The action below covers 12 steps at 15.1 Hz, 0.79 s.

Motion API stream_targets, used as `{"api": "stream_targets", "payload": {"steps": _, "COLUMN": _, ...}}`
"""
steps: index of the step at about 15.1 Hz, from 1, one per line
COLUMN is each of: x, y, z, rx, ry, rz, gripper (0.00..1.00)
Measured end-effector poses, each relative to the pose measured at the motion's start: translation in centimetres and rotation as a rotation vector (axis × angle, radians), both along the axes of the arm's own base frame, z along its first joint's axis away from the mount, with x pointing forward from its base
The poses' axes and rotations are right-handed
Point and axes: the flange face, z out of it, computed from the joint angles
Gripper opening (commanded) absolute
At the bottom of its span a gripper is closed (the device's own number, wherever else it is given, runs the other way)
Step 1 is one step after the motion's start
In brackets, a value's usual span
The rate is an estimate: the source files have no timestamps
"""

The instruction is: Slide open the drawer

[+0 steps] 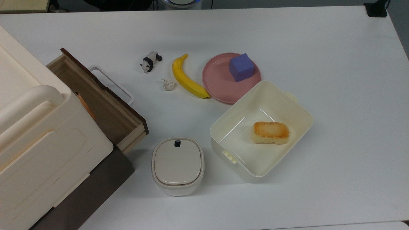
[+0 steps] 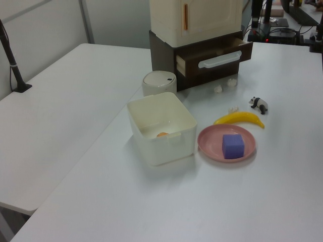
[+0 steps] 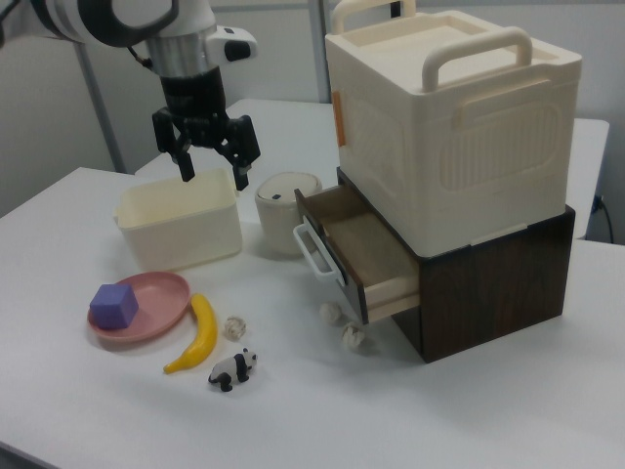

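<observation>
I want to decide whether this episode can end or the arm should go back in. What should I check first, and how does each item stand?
1. The drawer is pulled out with its floor showing: ok.
2. The end effector is raised clear of the white handle, fingers spread and empty: ok.
3. The drawer interior looks empty: ok.
4. The drawer is pulled to its full travel: cannot tell.
5. The panda figure and the banana lie apart from the drawer front: ok.
6. The lidded container stands off the drawer's corner, not touching: ok.
</observation>
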Motion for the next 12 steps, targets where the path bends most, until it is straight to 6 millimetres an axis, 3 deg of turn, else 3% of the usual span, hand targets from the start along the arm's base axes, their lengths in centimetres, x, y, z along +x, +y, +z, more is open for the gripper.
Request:
{"api": "stream_targets", "payload": {"steps": 3, "x": -0.6, "y": 0.2, "z": 0.8, "rx": 0.005, "ry": -0.002, "rz": -0.113, "gripper": 1.0}}
{"api": "stream_targets", "payload": {"steps": 9, "x": -0.2, "y": 0.3, "z": 1.1, "rx": 0.001, "ry": -0.042, "rz": -0.111, "gripper": 1.0}}
{"api": "stream_targets", "payload": {"steps": 12, "x": 0.0, "y": 1.4, "z": 1.1, "rx": 0.002, "ry": -0.041, "rz": -0.105, "gripper": 1.0}}
